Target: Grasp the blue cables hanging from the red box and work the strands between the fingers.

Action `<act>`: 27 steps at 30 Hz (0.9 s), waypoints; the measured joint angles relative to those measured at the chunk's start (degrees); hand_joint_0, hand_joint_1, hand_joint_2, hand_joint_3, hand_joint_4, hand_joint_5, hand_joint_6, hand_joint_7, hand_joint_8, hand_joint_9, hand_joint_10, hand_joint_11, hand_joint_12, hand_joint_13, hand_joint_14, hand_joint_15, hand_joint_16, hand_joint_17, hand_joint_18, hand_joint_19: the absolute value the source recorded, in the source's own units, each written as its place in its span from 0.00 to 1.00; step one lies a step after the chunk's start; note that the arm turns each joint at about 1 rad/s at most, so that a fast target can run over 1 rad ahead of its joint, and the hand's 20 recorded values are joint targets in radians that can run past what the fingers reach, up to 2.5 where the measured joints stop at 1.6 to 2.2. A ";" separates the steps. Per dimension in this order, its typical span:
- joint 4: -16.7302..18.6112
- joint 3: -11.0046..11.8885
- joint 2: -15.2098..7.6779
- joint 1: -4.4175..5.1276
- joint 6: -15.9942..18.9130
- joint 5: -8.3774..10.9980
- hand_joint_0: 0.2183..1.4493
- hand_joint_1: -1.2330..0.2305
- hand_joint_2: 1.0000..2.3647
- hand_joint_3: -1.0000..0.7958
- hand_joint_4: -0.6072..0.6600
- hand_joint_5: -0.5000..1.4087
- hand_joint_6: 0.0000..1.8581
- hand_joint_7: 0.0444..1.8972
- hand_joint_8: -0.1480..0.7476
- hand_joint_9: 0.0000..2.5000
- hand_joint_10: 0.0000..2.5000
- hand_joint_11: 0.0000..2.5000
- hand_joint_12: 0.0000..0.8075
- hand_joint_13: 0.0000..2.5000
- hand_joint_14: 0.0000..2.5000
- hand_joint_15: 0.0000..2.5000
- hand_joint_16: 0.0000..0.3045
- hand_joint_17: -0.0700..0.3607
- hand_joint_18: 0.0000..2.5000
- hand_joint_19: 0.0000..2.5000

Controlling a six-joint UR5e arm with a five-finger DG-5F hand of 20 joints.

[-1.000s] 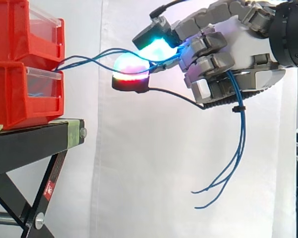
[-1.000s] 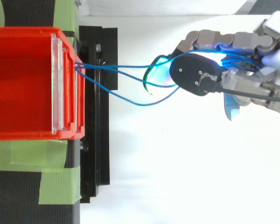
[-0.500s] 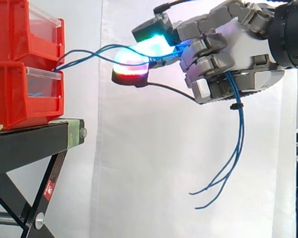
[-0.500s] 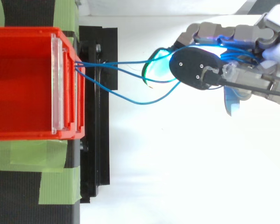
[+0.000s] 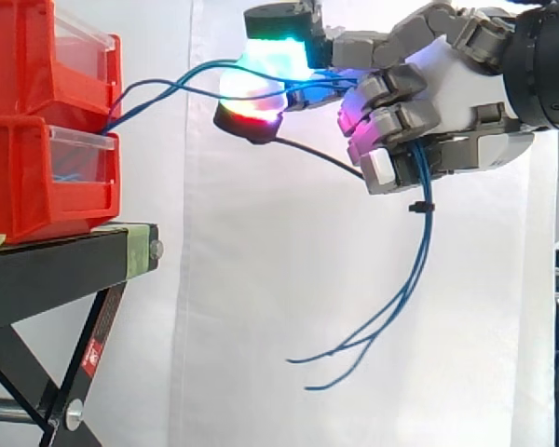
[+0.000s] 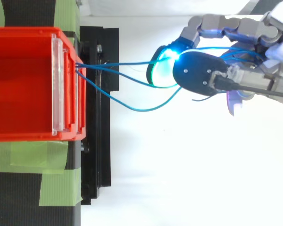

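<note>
curtain (image 5: 261, 307) behind. stand (image 5: 65, 270) carries the box (image 6: 19, 84), stacked on a lower bin (image 5: 37, 177). hand (image 5: 447, 102) sits well out from the box front, about level with it, fingers pointing at the box and curled round the cables (image 6: 132, 106), so it's closed on them. cables leave the box front at the seam with the lower bin and run near horizontal away from the box with some slack, one strand bowing sideways. they pass between the pads (image 5: 278, 58), then the free ends hang down and curl back toward the box. long axis: box to hand. my read: that standoff keeps the span loose enough to roll strands between pads without tugging the box.
</note>
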 measured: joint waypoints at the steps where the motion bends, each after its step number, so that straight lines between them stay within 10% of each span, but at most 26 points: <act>1: 0.02 0.00 0.00 0.00 0.00 0.01 0.69 0.22 0.01 0.15 0.53 0.39 0.28 0.68 0.77 0.53 1.00 1.00 0.83 0.68 1.00 0.77 0.66 0.51 0.78 0.29; 4: 0.10 0.00 0.00 0.00 -0.05 0.03 0.80 0.27 0.01 0.41 0.52 0.42 0.33 0.68 0.77 0.53 1.00 1.00 0.83 0.68 1.00 0.77 0.66 0.51 0.78 0.29; 9: 0.15 0.00 0.00 0.00 -0.07 0.01 0.78 0.33 0.01 0.45 0.54 0.48 0.24 0.72 0.77 0.53 1.00 1.00 0.83 0.68 1.00 0.77 0.66 0.51 0.78 0.29; 12: 0.15 0.00 0.00 0.00 -0.07 -0.01 0.69 0.32 0.01 0.39 0.56 0.49 0.00 0.78 0.77 0.53 1.00 1.00 0.83 0.68 1.00 0.77 0.66 0.51 0.78 0.29; 18: 0.05 0.00 0.00 0.00 -0.01 0.01 0.63 0.25 0.00 0.02 0.56 0.41 0.06 0.75 0.77 0.53 1.00 1.00 0.83 0.68 1.00 0.77 0.66 0.51 0.78 0.29; 23: -0.01 0.00 0.00 0.00 0.00 0.05 0.84 0.28 0.01 0.36 0.51 0.36 0.30 0.65 0.77 0.53 1.00 1.00 0.83 0.68 1.00 0.77 0.66 0.51 0.78 0.29; 27: 0.07 0.00 0.00 0.00 0.00 0.06 0.81 0.32 0.01 0.48 0.52 0.40 0.31 0.66 0.77 0.53 1.00 1.00 0.83 0.68 1.00 0.77 0.66 0.51 0.78 0.29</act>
